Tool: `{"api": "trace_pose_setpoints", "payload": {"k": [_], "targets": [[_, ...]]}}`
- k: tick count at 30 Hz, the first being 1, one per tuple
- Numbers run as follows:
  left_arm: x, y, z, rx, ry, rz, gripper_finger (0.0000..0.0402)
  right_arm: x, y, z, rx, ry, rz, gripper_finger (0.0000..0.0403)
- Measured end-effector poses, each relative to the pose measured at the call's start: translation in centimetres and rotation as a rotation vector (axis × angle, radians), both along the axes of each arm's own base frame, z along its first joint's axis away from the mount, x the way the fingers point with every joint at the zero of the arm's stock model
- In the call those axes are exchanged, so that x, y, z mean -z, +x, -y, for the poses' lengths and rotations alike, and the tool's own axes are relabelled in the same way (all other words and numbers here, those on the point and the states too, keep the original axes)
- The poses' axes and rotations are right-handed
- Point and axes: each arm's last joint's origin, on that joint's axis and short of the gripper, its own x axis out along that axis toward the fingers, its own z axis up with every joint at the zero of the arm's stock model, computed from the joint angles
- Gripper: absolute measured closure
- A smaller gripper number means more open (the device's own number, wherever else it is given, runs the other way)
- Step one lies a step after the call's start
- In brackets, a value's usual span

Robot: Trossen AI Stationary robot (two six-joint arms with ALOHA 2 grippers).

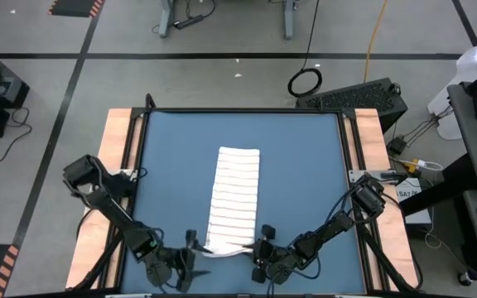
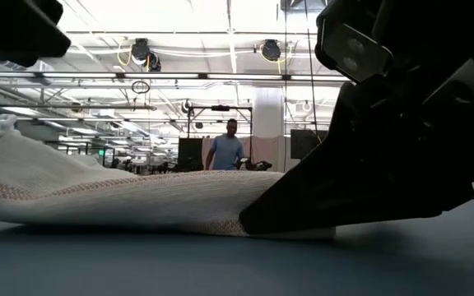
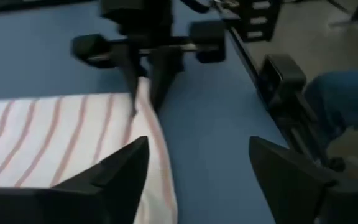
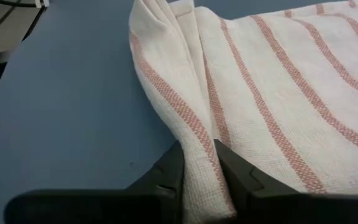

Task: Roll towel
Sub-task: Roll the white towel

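My right end effector (image 4: 199,163) pinches the towel (image 1: 234,194)'s near corner; my left end effector (image 3: 197,168) gapes empty. Thin, limp cloth: grip its hem.

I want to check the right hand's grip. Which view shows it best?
Right wrist view: its fingers pinch a fold of the towel. Left wrist view shows that pinch from farther off, high view only the hand at the towel's near end, low view a dark silhouette.

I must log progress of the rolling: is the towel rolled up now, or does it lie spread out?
Spread out, not rolled: the towel lies flat in a long strip. Only its near edge is bunched, pinched by the right gripper.
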Motion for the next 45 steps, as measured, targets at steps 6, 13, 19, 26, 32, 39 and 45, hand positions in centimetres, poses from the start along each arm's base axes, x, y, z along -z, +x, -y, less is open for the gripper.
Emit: {"api": "trace_pose_setpoints", "payload": {"k": [6,13,19,26,32,39,45], "targets": [[3.8,0.5,0.6,0.024,0.201,0.002,0.0068,0.0,0.0,0.0,0.002,0.002,-0.001,0.0348],[6.4,1.0,0.1,-0.015,0.262,-0.040,0.0059,0.1,0.1,0.2,0.010,0.015,-0.004,0.0348],[7.3,1.6,-0.4,-0.073,0.214,-0.065,0.0059,0.1,0.1,0.2,0.008,0.018,-0.007,0.0348],[7.3,2.2,-0.9,-0.098,0.100,-0.110,0.0105,0.1,0.1,0.2,0.010,0.022,-0.007,0.0348],[7.7,2.5,-1.7,-0.168,0.033,-0.162,0.0208,0.1,0.1,0.2,0.020,0.040,-0.005,0.0348],[7.3,2.9,-2.5,-0.227,-0.079,-0.204,0.0318,-0.4,0.0,0.0,-0.002,0.024,0.008,0.0348],[6.0,3.2,-2.8,-0.213,-0.248,-0.283,0.0371,-1.4,-0.3,-0.3,-0.085,-0.086,-0.003,0.0319]]}}
